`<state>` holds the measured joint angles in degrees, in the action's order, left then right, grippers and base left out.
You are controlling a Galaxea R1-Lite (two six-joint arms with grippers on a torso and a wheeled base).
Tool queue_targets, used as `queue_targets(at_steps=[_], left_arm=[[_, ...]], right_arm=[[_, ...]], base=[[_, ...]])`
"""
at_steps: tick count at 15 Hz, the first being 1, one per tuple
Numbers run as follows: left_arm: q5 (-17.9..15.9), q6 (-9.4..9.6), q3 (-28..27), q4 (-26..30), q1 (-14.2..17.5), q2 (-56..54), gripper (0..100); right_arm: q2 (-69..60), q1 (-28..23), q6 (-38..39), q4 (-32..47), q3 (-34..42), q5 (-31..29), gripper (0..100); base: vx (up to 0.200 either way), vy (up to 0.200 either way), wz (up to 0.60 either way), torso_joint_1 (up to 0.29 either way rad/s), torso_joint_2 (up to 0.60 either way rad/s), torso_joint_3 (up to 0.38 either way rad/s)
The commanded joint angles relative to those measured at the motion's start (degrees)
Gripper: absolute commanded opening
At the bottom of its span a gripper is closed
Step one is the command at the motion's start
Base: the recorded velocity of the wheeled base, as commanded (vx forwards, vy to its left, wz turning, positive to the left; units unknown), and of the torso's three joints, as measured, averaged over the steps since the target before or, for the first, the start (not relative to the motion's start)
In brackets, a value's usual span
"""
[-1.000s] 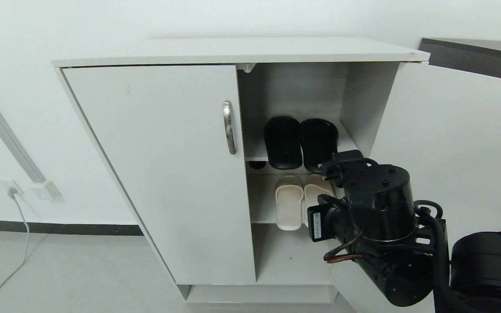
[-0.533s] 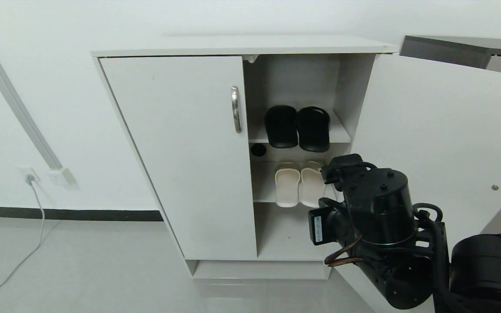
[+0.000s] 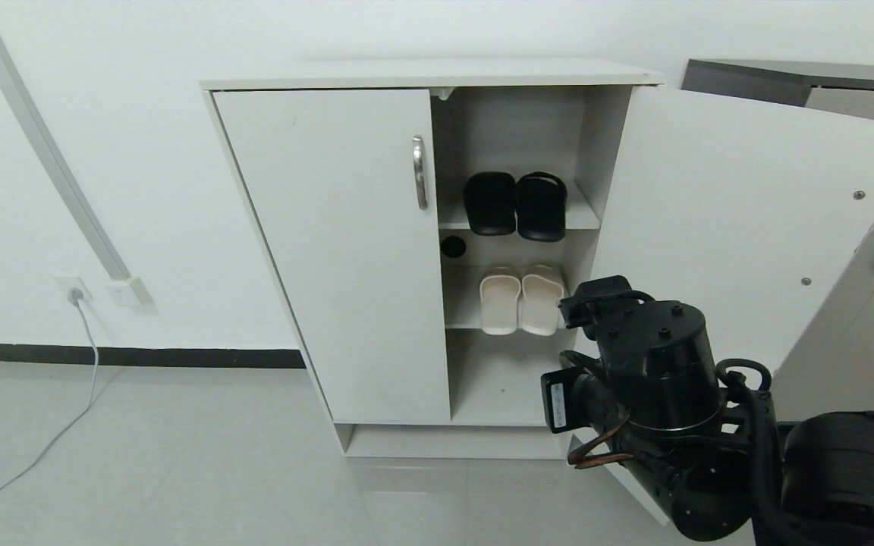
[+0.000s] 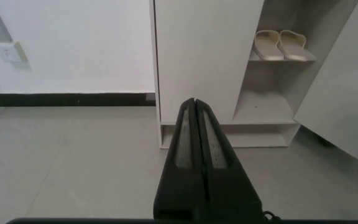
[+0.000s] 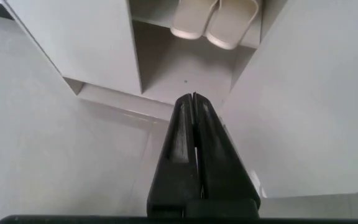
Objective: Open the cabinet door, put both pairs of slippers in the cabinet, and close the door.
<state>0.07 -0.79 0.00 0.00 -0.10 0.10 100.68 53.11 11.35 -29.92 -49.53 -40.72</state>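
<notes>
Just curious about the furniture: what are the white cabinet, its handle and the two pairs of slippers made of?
The white two-door cabinet looks like matte laminated board: flat, sharp-edged panels. Its curved silver handle seems brushed metal, given the dull sheen. The black slippers on the upper shelf and the cream slippers below look like moulded foam or rubber: thick, smooth, seemingly one-piece.

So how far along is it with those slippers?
Nearly finished. Done: the right door is open, the black slippers sit on the upper shelf and the white slippers on the middle shelf. In hand: nothing; the left gripper and right gripper are both shut and empty. Left: closing that door.
</notes>
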Motion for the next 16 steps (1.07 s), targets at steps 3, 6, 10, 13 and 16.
queue_targets(at_steps=[3, 6, 10, 13, 16], left_arm=[[0.0, 0.0, 0.0, 0.0, 0.0, 0.0, 0], [0.0, 0.0, 0.0, 0.0, 0.0, 0.0, 0], [0.0, 0.0, 0.0, 0.0, 0.0, 0.0, 0], [0.0, 0.0, 0.0, 0.0, 0.0, 0.0, 0], [0.0, 0.0, 0.0, 0.0, 0.0, 0.0, 0]], right_arm=[[0.2, 0.1, -0.1, -0.6, 0.3, 0.0, 0], [0.2, 0.1, -0.1, -0.8, 0.6, 0.0, 0], [0.5, 0.1, -0.1, -1.7, 1.0, 0.0, 0], [0.7, -0.3, 0.0, -1.7, 1.1, 0.0, 0], [0.8, -0.5, -0.1, -1.6, 1.3, -0.2, 0]], base=[[0.0, 0.0, 0.0, 0.0, 0.0, 0.0], [0.0, 0.0, 0.0, 0.0, 0.0, 0.0], [0.0, 0.0, 0.0, 0.0, 0.0, 0.0], [0.0, 0.0, 0.0, 0.0, 0.0, 0.0], [0.0, 0.0, 0.0, 0.0, 0.0, 0.0]])
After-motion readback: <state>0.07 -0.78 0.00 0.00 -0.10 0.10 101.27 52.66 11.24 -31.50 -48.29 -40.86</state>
